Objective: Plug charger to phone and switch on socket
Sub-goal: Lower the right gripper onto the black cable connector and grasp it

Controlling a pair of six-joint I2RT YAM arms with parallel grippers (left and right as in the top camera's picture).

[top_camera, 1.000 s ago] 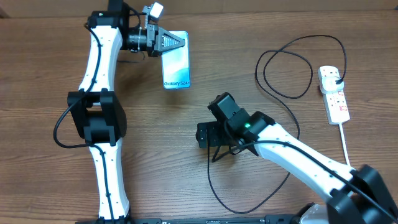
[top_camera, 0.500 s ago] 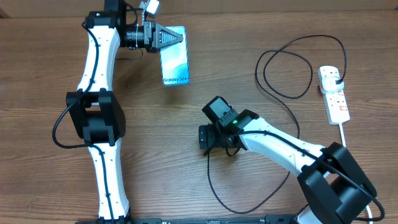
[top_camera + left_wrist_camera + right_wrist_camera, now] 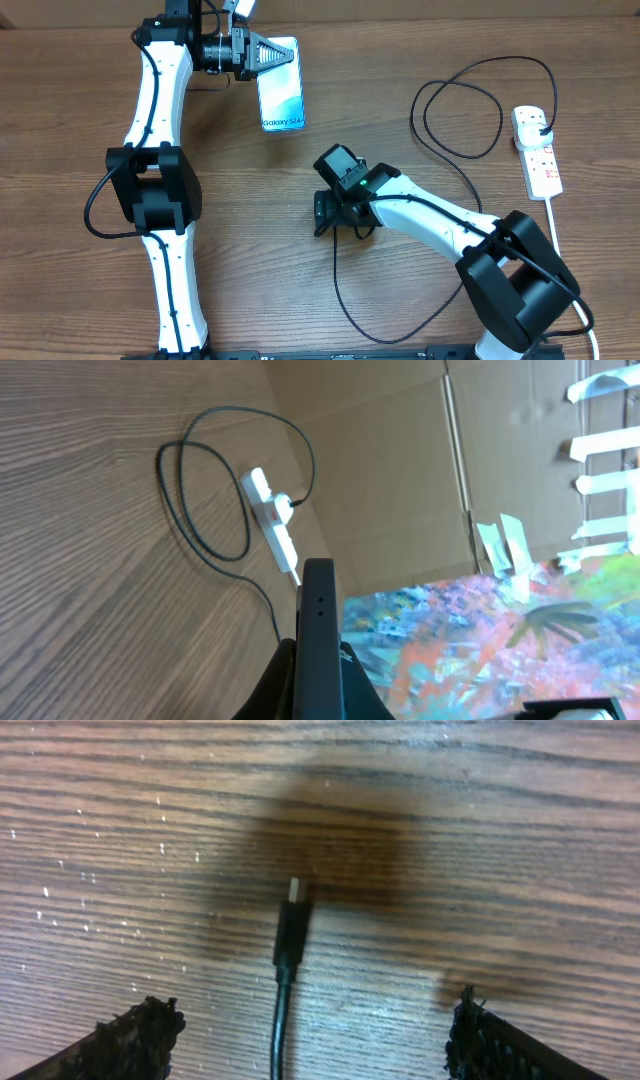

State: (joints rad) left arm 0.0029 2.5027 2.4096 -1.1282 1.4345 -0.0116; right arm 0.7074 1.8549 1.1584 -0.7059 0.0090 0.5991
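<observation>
The phone (image 3: 282,95) with its light blue screen is at the far left of centre. My left gripper (image 3: 272,57) is shut on its far end. In the left wrist view the phone's dark edge (image 3: 319,630) stands between the two fingers. The charger is a thin black cable (image 3: 462,105) looping from the socket (image 3: 537,150) to my right gripper (image 3: 326,214). In the right wrist view the connector tip (image 3: 291,925) lies on the wood between the open fingers of my right gripper (image 3: 315,1030), untouched. The white plug (image 3: 541,126) sits in the socket.
The socket's white cord (image 3: 556,235) runs toward the front right edge. The left wrist view shows the socket (image 3: 274,525) and cable loop (image 3: 200,500) near a cardboard wall (image 3: 400,470). The cable makes a big loop (image 3: 400,310) at the front of the table.
My right gripper has moved left and a little farther back, staying over the connector end of the cable. My left gripper and the phone have shifted slightly toward the far edge.
</observation>
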